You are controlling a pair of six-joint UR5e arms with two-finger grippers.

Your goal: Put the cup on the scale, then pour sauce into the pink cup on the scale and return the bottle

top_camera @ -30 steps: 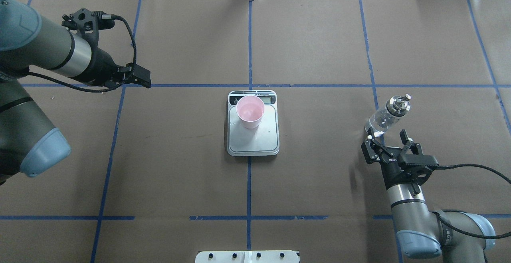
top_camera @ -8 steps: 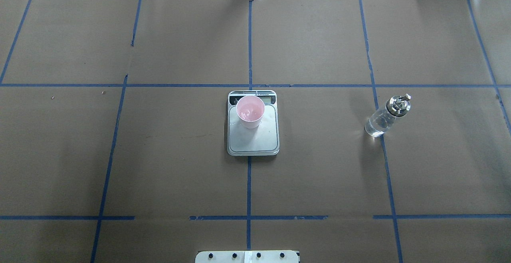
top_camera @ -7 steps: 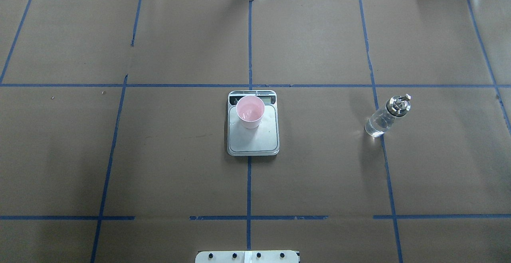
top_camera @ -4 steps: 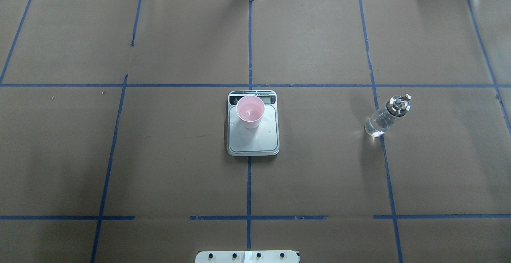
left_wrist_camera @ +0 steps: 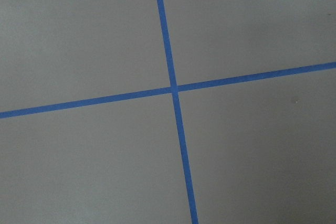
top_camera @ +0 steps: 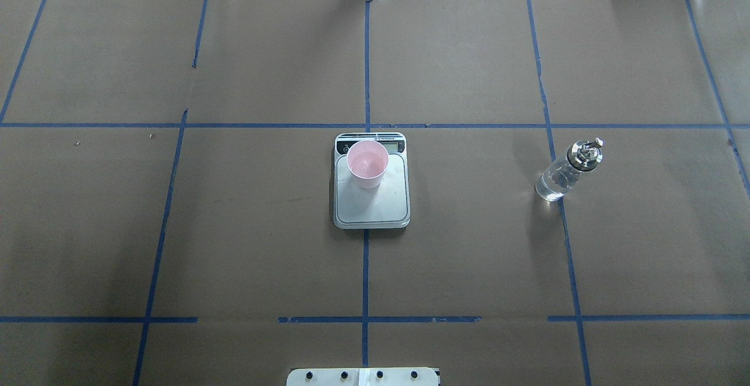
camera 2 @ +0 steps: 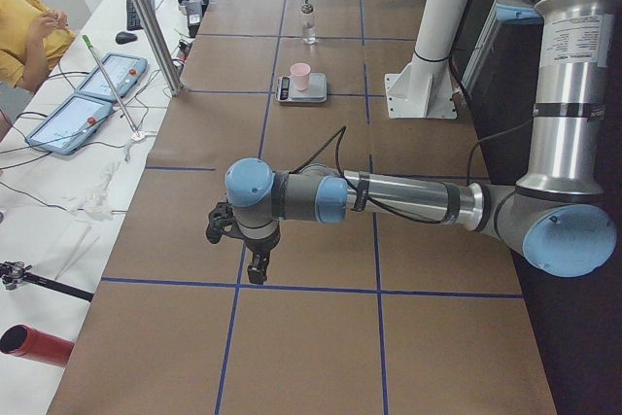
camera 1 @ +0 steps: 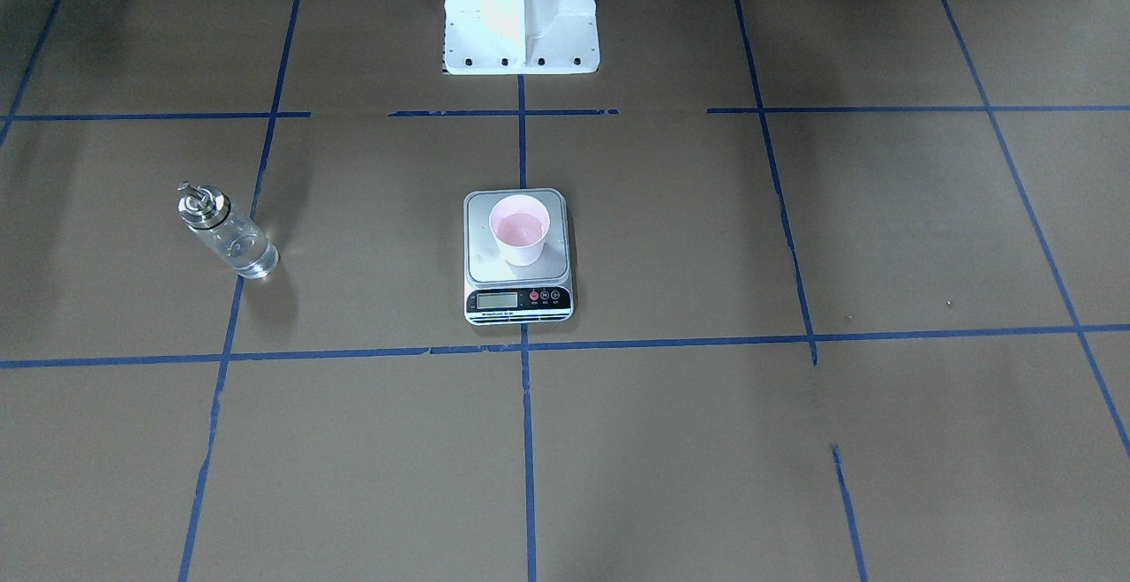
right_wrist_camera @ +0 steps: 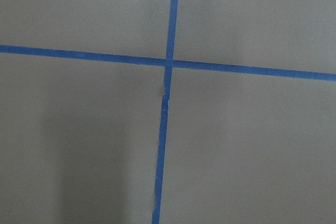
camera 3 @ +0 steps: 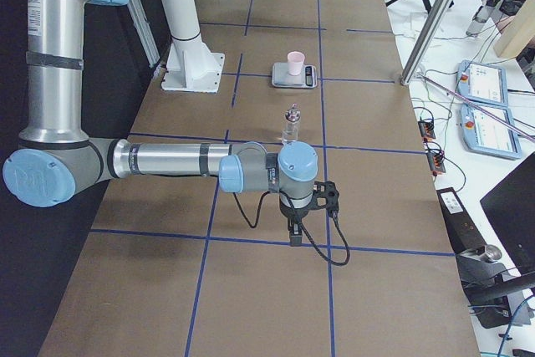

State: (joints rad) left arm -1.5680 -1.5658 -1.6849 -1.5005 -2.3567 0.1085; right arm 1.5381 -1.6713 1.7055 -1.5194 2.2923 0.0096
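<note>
Because the cup [camera 1: 520, 229] stood upright on the far half of the scale [top_camera: 375, 207], and the bottle [camera 1: 228, 234] stood upright on the bare tabletop [top_camera: 234, 228] well apart from it, the task looked all but finished. The step in hand seemed to be parking both arms clear of the work. Whether the cup held any sauce [top_camera: 549, 190] could not be settled from these views; clear liquid showed low in the bottle.

Doing that step well would mean holding each arm out at its own end of the tabletop. Neither should sweep back across the middle, so that nothing nudged the light cup, loaded the scale's platform or tipped the narrow bottle.

The left end effector [camera 2: 258, 269] hung well above the tabletop at the robot's left end, far from the scale and farther from the bottle. The right end effector [camera 3: 295, 232] hung at the opposite end, with the bottle between it and the scale, well clear of the bottle. Both showed only in the side views, so I could not tell whether either was spread or pressed together. Each wrist camera saw nothing but a blue tape cross [left_wrist_camera: 174, 88] on brown paper.
</note>
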